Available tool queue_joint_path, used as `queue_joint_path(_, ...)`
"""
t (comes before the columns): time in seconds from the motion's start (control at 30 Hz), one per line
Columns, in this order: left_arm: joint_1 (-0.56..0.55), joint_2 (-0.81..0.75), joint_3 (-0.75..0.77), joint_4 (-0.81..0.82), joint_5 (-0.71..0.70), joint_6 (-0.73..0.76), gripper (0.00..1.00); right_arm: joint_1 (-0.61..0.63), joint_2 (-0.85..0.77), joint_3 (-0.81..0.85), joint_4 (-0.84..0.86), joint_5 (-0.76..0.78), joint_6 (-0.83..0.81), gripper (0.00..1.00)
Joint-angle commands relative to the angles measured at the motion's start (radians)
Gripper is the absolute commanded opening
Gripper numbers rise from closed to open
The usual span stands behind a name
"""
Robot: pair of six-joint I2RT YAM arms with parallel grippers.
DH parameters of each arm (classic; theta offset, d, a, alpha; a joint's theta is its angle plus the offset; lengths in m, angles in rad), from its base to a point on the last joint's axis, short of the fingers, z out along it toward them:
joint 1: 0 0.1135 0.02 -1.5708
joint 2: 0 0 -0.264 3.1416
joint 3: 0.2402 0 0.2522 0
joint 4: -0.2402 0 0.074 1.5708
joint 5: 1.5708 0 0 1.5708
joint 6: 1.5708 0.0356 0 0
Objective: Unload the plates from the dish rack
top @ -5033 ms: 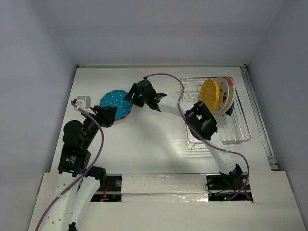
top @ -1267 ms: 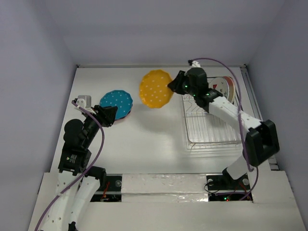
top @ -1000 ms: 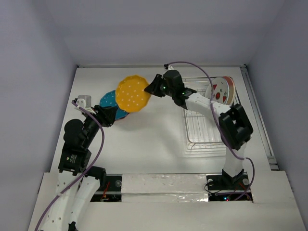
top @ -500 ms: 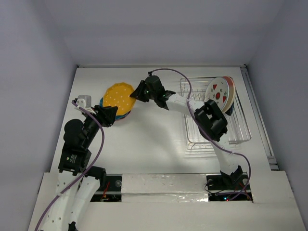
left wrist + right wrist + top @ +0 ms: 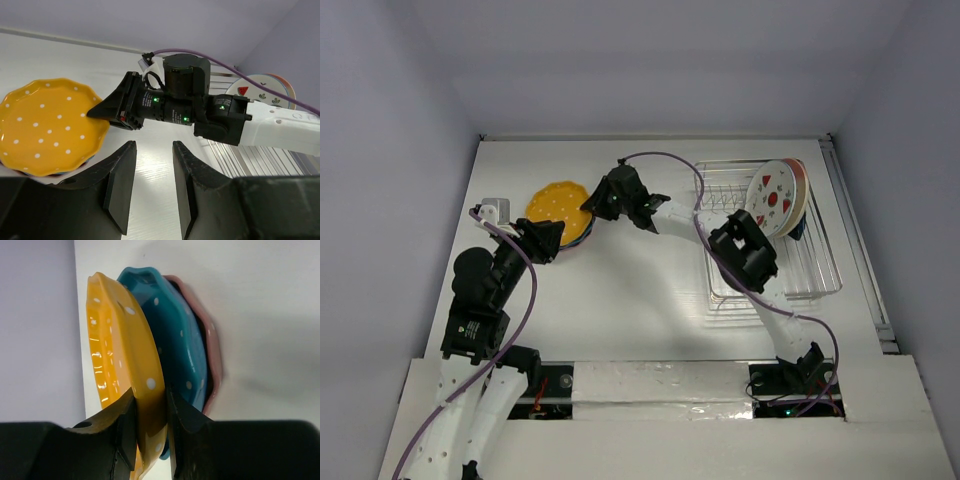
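Observation:
An orange scalloped plate (image 5: 558, 200) (image 5: 47, 125) (image 5: 117, 340) with white dots lies nearly flat over a stack at the table's left. My right gripper (image 5: 588, 203) (image 5: 150, 400) is shut on its right rim. Under it are a teal dotted plate (image 5: 175, 335) and a pinkish-red plate (image 5: 212, 355). My left gripper (image 5: 542, 240) (image 5: 154, 150) hovers just in front of the stack, open and holding nothing. The wire dish rack (image 5: 790, 270) (image 5: 270, 160) stands at the right. A white strawberry plate (image 5: 775, 195) (image 5: 255, 87) is upright at its far end, with more plates behind it.
The right arm (image 5: 690, 225) stretches across the middle of the table from the rack side to the stack. A purple cable (image 5: 665, 160) loops above it. The left wall runs close beside the stack, and the back wall lies beyond it.
My right gripper has carried the orange plate leftward from inside the rack and lowered it over the teal plate. The left arm has not moved.

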Motion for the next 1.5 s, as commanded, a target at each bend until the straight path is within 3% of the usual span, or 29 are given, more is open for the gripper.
queue_joint_path(0.0,0.007,-0.007,0.042,0.034,0.013,0.004,0.32,0.004,-0.029,0.082,0.122,0.013,0.059,0.08)
queue_joint_path(0.33,0.007,-0.009,0.042,0.035,0.012,0.006,0.32,0.013,-0.026,0.071,0.1,0.016,0.036,0.45)
queue_joint_path(0.47,0.007,-0.007,0.041,0.035,0.013,0.006,0.32,0.023,-0.06,0.061,0.05,0.054,-0.028,0.7)
queue_joint_path(0.57,0.007,-0.007,0.041,0.037,0.012,0.004,0.32,0.023,-0.107,0.033,0.008,0.113,-0.084,0.8)
queue_joint_path(0.83,0.007,-0.01,0.041,0.037,0.01,0.006,0.32,0.023,-0.238,-0.065,-0.098,0.255,-0.219,0.9)
queue_joint_path(0.93,0.007,-0.01,0.041,0.037,0.009,0.004,0.32,0.023,-0.305,-0.128,-0.095,0.295,-0.26,0.82)
queue_joint_path(1.1,0.007,-0.012,0.041,0.035,0.004,0.006,0.32,0.006,-0.522,-0.267,-0.115,0.426,-0.346,0.0)
queue_joint_path(1.23,0.007,-0.016,0.041,0.035,0.006,0.006,0.31,-0.089,-0.766,-0.47,-0.153,0.547,-0.426,0.0)
queue_joint_path(1.43,0.007,-0.018,0.039,0.038,0.012,0.004,0.13,-0.319,-1.053,-0.714,-0.321,0.696,-0.53,0.0)
queue_joint_path(1.47,0.007,-0.016,0.039,0.038,0.006,0.004,0.06,-0.336,-1.119,-0.741,-0.334,0.722,-0.538,0.0)
